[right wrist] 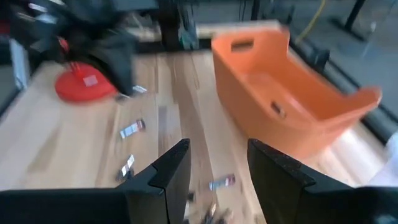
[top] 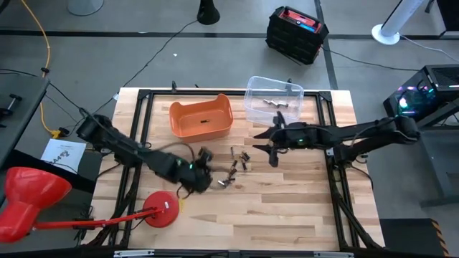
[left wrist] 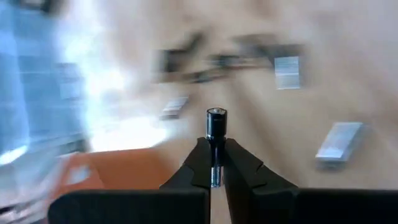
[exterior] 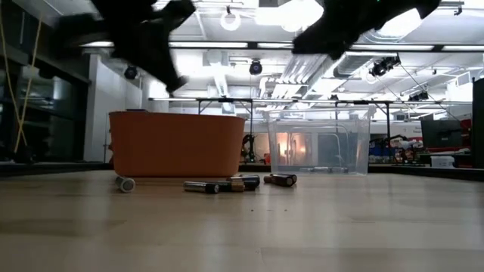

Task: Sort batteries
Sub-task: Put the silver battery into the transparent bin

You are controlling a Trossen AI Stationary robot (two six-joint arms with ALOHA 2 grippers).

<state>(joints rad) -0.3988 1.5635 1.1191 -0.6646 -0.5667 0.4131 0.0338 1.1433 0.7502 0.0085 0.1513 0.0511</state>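
Only our left wrist view shows the left gripper (left wrist: 214, 158) clamping a battery (left wrist: 216, 124); beside the clear bin, our right gripper (right wrist: 217, 163) gapes empty.

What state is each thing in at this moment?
Left gripper: shut on a battery.
Right gripper: open, empty, above the table.
Orange bin: upright, one small item inside.
Clear bin: upright, holds a few batteries.
Loose batteries: lying on the table.
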